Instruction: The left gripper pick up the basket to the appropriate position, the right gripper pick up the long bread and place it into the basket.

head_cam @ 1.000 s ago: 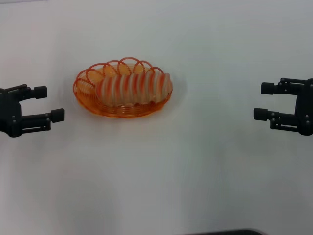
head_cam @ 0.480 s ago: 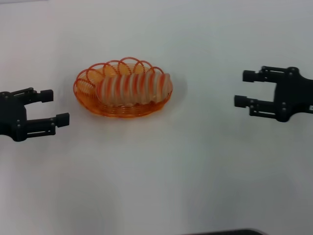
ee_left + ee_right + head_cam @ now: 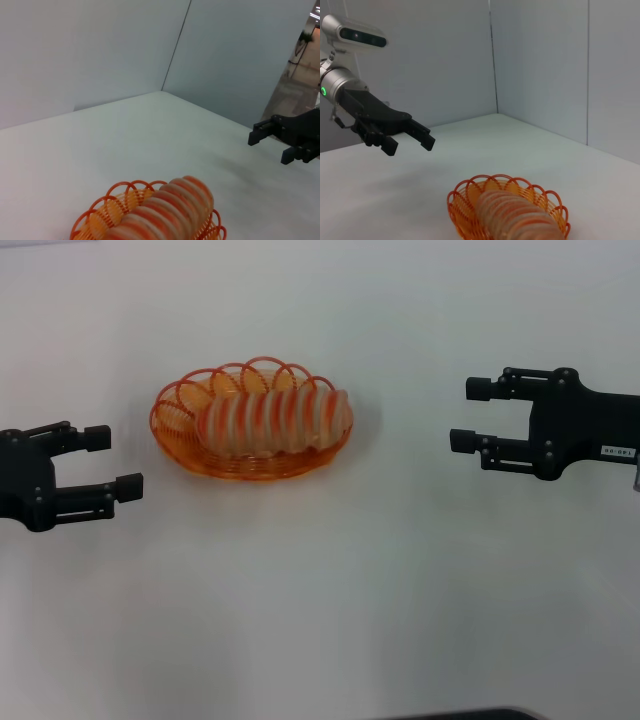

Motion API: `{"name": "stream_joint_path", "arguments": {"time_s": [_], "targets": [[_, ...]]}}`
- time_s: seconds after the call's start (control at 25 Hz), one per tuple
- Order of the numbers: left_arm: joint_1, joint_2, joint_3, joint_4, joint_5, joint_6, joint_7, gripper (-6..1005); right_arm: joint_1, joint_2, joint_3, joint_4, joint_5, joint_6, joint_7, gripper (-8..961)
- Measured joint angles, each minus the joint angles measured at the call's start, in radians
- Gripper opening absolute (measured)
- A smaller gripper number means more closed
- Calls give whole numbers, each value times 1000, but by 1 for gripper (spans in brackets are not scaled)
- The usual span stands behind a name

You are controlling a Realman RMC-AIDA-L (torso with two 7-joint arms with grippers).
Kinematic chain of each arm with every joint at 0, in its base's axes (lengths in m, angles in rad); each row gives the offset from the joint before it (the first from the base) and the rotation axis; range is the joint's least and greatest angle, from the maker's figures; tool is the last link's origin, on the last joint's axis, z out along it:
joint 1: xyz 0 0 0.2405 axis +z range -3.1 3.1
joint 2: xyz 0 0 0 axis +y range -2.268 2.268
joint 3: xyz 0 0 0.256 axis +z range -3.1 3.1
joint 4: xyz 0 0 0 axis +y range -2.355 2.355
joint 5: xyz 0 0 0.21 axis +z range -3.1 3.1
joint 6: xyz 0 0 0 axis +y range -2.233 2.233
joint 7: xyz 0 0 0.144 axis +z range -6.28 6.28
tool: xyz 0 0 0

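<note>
The orange wire basket (image 3: 180, 445) stands on the white table, left of centre. The long bread (image 3: 272, 420), tan with orange-red stripes, lies inside it. My left gripper (image 3: 112, 461) hovers open to the left of the basket, apart from it, holding nothing. My right gripper (image 3: 470, 414), with its small white label, is open and empty well to the right of the basket. In the left wrist view the basket (image 3: 95, 219) and bread (image 3: 170, 210) sit close by, with the right gripper (image 3: 270, 145) farther off. In the right wrist view the basket (image 3: 462, 197), the bread (image 3: 515, 215) and the left gripper (image 3: 410, 140) show.
The white table (image 3: 330, 600) spreads wide around the basket. Pale walls meet in a corner behind it in both wrist views. A dark edge shows at the table's near side (image 3: 460, 714).
My right gripper has moved left toward the basket and slightly farther back on the table. My left gripper has shifted a little toward the basket, then held still. Basket and bread have not moved.
</note>
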Motion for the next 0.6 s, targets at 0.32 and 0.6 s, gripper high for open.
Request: {"name": "stream_joint_path", "arguments": {"time_s": [0.32, 0.6], "targets": [[-1, 0, -4, 0, 0, 0, 0, 843, 1, -1, -4, 1, 0, 1, 0, 686], [-3, 0, -4, 0, 0, -2, 0, 843, 4, 1, -12, 1, 0, 1, 0, 686]]}}
